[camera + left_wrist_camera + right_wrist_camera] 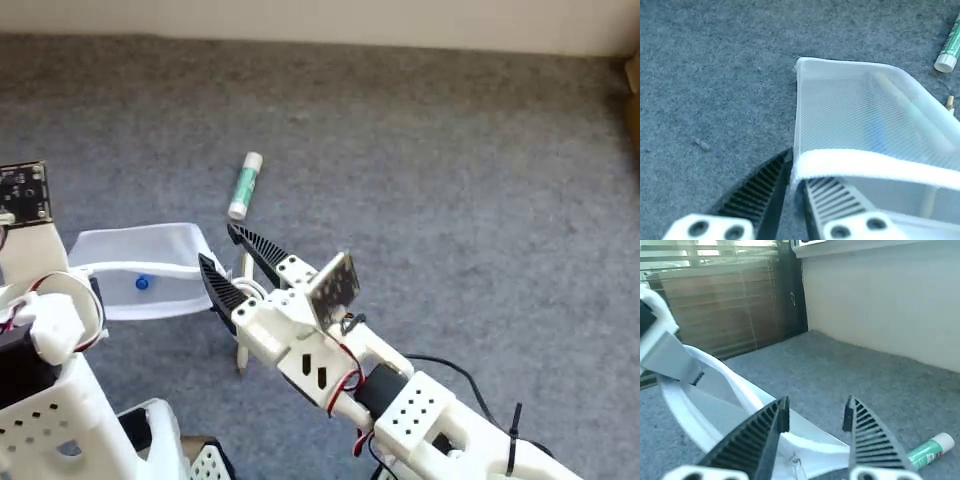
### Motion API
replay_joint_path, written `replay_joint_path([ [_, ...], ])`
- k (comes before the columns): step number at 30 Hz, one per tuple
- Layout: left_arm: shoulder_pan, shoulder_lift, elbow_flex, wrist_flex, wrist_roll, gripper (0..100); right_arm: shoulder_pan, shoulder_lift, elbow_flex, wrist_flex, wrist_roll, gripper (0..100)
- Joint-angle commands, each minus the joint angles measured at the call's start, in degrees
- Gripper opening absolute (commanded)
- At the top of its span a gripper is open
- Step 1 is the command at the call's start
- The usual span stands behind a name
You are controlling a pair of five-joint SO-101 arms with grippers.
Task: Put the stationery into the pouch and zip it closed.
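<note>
The pouch [150, 262] is held up above the grey carpet [450, 150], and the left hand [796, 167] is clamping its white rim and propping the mouth up. Something blue is showing through the mesh. The glue stick [245, 185] is lying just beyond the mouth. A thin pale stick [241, 345], probably a pencil, is lying under the right hand [216, 244], whose jaws are standing part open and holding nothing right at the mouth. As I am judging it, that hand is sitting so near the rim that closing risks catching mesh rather than stationery and dragging the pouch out of the left's pinch. A nudge could also be sending the round glue stick rolling.
</note>
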Motion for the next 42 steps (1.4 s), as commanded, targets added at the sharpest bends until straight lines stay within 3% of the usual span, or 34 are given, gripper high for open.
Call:
replay_joint_path([
  [1,-4.3,-0.5,-3.2,-1.2,0.6,1,2.2,0.2,-7.0,8.1,-2.1,17.0],
  [8,-8.9,-0.5,-3.2,-1.9,0.7,1,3.7,3.3,-16.8,25.0,-7.6,17.0],
  [25,-10.0,-0.5,-2.6,-1.6,0.7,1,8.0,49.0,-54.8,55.3,-23.2,17.0],
  [42,-10.0,-0.5,-2.5,-1.6,0.6,1,7.9,69.9,-66.9,58.9,-23.1,15.7],
])
